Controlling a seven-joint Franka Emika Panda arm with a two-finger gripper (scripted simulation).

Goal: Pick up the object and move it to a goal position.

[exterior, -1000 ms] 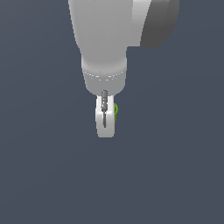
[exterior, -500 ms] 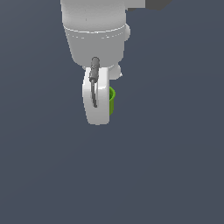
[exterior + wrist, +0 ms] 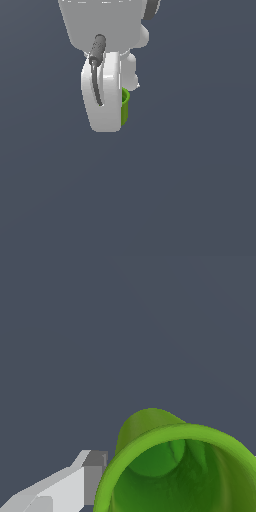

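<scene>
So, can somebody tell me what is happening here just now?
A white robot arm is handling a small green cup. In the exterior view the cup sits right beside the gripper, mostly hidden behind it, with only one edge showing. The wrist view looks into the open cup from very close, with one finger against its outer wall. The cup appears to be held, but whether it is off the ground cannot be told.

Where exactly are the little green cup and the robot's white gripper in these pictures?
green cup (image 3: 175,471): wrist view, on its darker inside wall.
green cup (image 3: 125,107): exterior view, on the visible strip of its outer side.
white gripper (image 3: 106,112): exterior view, on the broad white body hiding most of the cup.
</scene>
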